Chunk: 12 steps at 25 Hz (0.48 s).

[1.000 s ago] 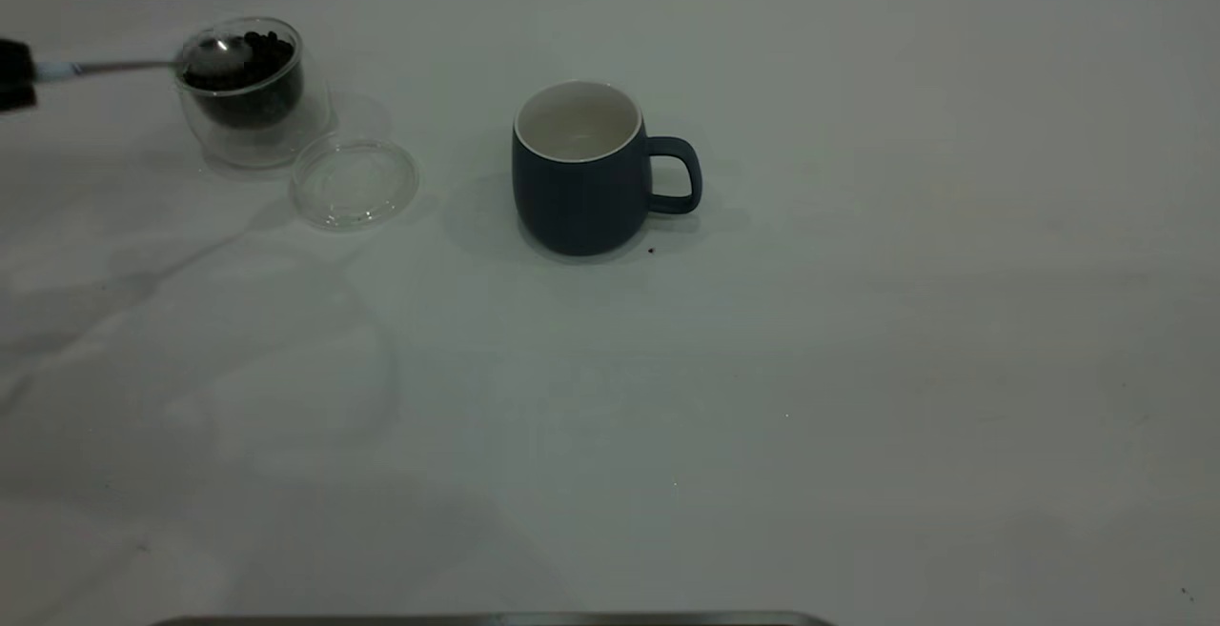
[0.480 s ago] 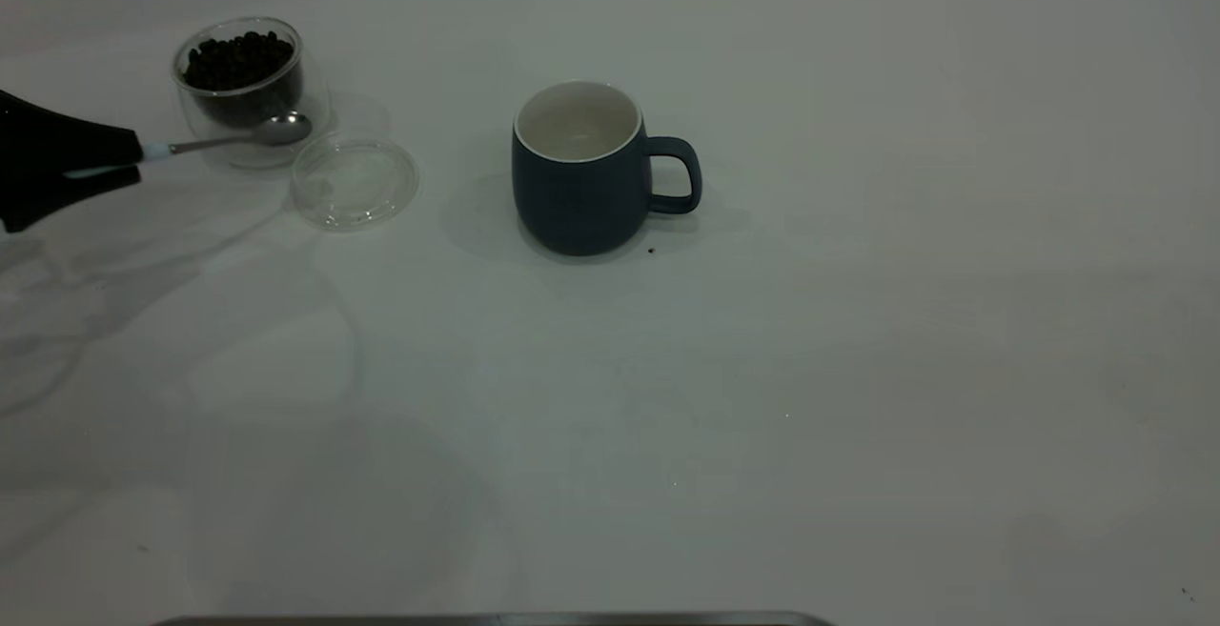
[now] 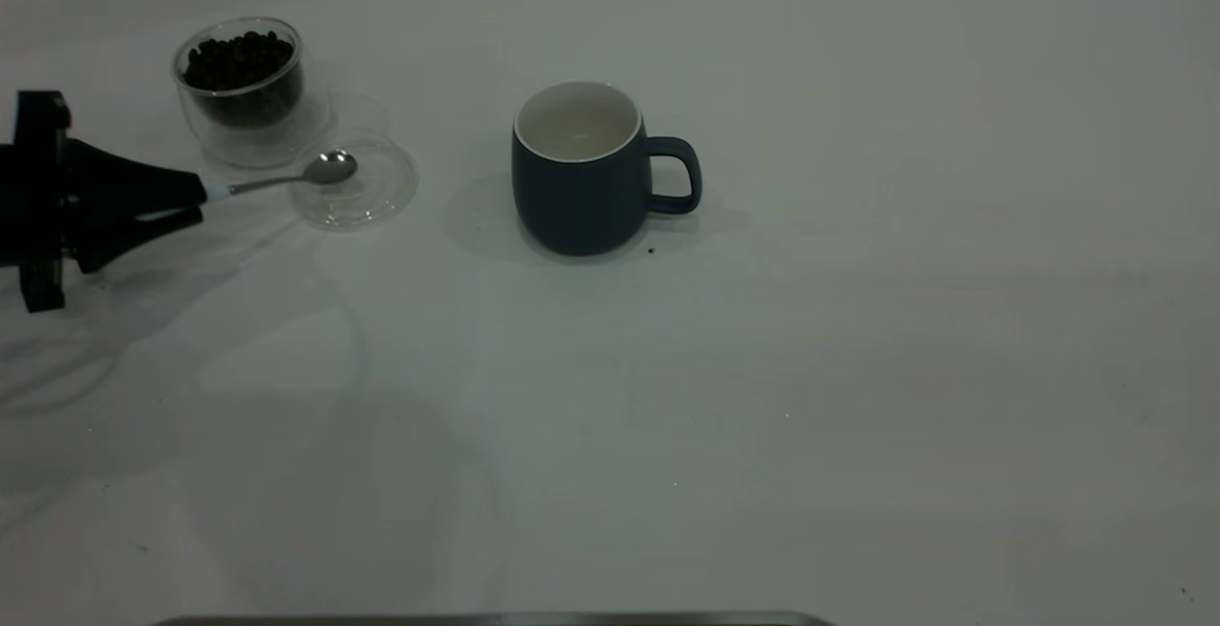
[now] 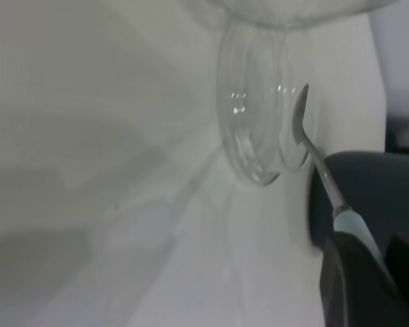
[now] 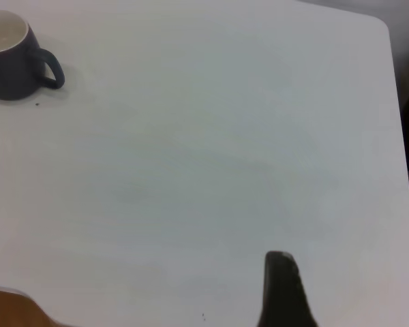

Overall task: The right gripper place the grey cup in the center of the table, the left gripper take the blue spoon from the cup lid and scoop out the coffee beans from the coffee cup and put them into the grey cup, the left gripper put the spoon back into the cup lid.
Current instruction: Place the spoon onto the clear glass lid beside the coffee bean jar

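Pale-blue-handled metal teaspoon [image 3: 286, 178], pinched by the black left gripper [image 3: 195, 197], points lengthwise with its bowl over the clear round lid [image 3: 367, 202].

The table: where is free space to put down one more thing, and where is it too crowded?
The table is bare right of the grey cup and all along the near side. Crowded is the far left corner: the coffee cup with coffee beans, the cup lid beside it, and the left gripper holding the blue spoon over the lid.
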{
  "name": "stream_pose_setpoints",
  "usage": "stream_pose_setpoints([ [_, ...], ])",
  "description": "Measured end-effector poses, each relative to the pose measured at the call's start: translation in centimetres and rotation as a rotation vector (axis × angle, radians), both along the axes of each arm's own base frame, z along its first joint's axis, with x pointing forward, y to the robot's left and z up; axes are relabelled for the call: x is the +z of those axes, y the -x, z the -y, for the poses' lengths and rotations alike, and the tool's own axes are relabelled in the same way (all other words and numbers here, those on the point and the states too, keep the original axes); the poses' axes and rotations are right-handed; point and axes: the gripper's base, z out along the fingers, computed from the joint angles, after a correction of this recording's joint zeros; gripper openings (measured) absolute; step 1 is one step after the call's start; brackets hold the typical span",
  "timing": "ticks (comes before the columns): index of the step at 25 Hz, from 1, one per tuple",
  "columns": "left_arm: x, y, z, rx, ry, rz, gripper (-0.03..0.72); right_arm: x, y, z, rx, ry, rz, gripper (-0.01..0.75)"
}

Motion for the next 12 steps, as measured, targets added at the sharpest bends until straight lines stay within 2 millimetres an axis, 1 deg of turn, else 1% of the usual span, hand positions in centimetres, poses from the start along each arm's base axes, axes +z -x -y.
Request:
stream_pose_setpoints([
  [5, -0.22, 0.0, 0.46, -0.025, -0.019, 0.013, 0.122, 0.0, 0.0, 0.0, 0.0, 0.0, 0.0, 0.459],
  [12, -0.45, 0.03, 0.37, -0.026, -0.044, 0.007, 0.122, 0.0, 0.0, 0.0, 0.0, 0.0, 0.0, 0.459],
])
